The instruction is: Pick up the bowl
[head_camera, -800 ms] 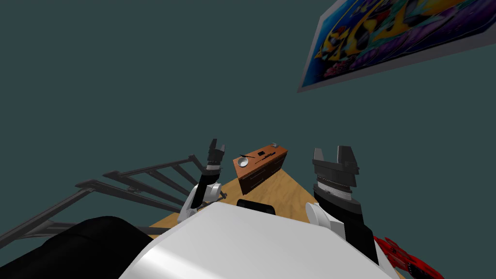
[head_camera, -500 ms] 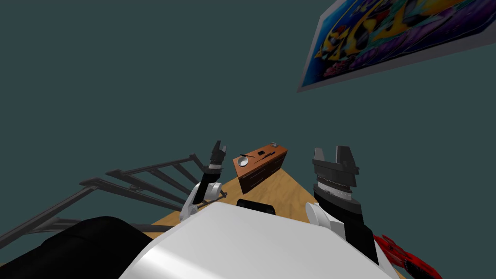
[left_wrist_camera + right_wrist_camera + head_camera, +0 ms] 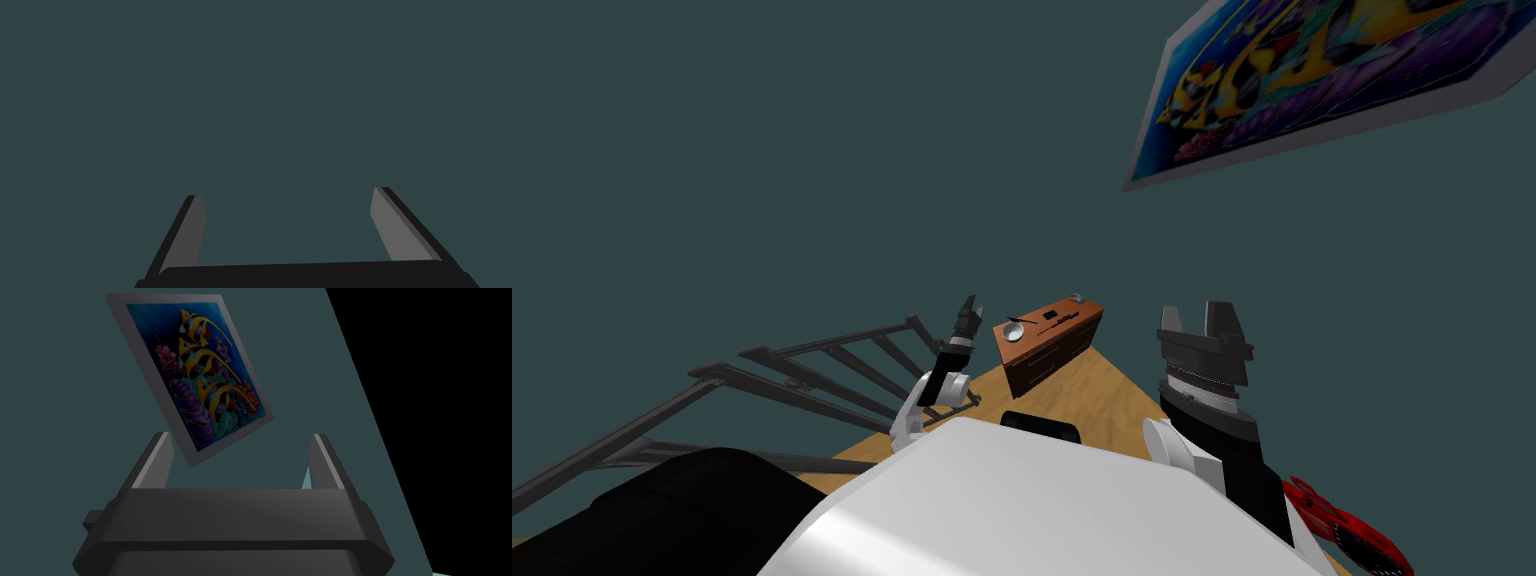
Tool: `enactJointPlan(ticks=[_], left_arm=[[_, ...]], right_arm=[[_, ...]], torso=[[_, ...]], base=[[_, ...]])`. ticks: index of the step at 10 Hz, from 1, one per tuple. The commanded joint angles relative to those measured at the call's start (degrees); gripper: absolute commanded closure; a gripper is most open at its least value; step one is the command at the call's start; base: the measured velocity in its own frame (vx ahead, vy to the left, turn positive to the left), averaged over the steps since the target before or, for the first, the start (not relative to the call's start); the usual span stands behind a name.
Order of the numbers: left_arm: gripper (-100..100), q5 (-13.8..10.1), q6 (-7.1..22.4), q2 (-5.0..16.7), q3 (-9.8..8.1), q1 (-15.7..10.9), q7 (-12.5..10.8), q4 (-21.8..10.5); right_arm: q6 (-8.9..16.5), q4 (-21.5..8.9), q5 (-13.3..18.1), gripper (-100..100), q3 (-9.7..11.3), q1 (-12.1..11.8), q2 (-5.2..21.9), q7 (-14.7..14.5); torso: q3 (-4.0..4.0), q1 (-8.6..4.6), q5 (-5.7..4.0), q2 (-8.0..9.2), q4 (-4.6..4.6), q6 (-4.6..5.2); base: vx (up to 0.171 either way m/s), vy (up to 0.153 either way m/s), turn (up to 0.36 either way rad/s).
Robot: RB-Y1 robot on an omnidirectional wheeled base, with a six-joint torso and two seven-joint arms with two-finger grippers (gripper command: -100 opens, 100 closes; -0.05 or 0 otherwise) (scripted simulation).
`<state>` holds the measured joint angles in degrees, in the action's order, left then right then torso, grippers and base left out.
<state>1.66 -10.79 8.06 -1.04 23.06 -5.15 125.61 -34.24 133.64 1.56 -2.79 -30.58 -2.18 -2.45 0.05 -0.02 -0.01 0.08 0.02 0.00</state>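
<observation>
As the left gripper [image 3: 971, 303], jaws open, swings right toward the far bowl [image 3: 1013, 333], the open-jawed right gripper [image 3: 1200, 316] idles, so the grasp lies ahead.

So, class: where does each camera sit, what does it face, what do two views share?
Head view: on the head, facing down-forward at the bowl on a brown cabinet; left end effector and right end effector show.
Left wrist view: left hand, facing teal wall; open fingers show.
Right wrist view: right hand, facing fish picture; open fingers show.
Shared with head view: that picture.
</observation>
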Motion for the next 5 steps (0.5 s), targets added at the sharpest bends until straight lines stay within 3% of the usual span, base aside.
enactJointPlan(ticks=[1, 5], left_arm=[[-100, -0.75, 2.30, 0.82, -0.12, -1.11, 0.05, -1.98], [-100, -2.21, 6.35, 2.29, -0.36, -2.89, 0.06, -5.30]], right_arm=[[0.00, 0.00, 0.00, 0, 0.00, 0.00, 0.00, 0.00], [0.00, 0.00, 0.00, 0, 0.00, 0.00, 0.00, 0.00]], torso=[[0.00, 0.00, 0.00, 0.00, 0.00, 0.00], [-0.03, -0.02, 0.00, -0.04, -0.01, 0.01]], base=[[-0.014, -0.007, -0.012], [-0.015, -0.012, -0.014]])
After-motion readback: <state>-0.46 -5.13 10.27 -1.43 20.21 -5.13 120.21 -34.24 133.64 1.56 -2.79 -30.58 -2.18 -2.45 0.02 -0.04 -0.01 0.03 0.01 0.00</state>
